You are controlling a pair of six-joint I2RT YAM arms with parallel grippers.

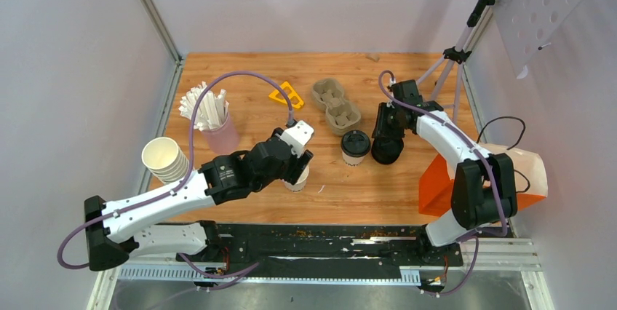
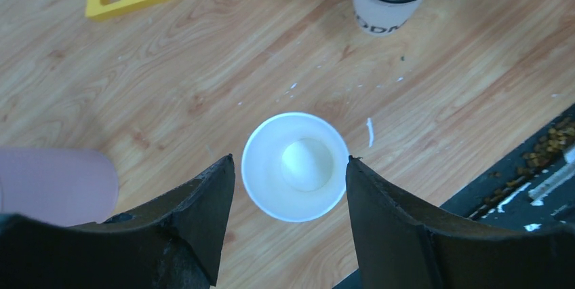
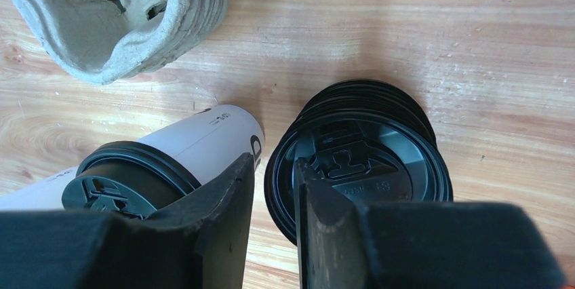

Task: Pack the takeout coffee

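left pincer point(image 2: 289, 161) wide, above lidless cup point(image 2: 295, 197) standing on desk point(image 1: 233, 70). right pincer point(image 3: 272, 161) narrow over rim of top lid point(image 3: 366, 160) on stack point(image 3: 369, 89); grip uncertain. one lidded cup point(image 1: 355, 146) beside stack. carrier point(image 1: 336, 104) empty: nothing packed yet.

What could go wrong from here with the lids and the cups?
1. The right gripper straddles the rim at the top of the stack of black lids; several nested lids might lift together.
2. The lidded cup stands close beside that gripper's finger, so a sideways move could knock it over.
3. The open white cup sits below the open fingers of the left gripper; a crooked descent could tip it.
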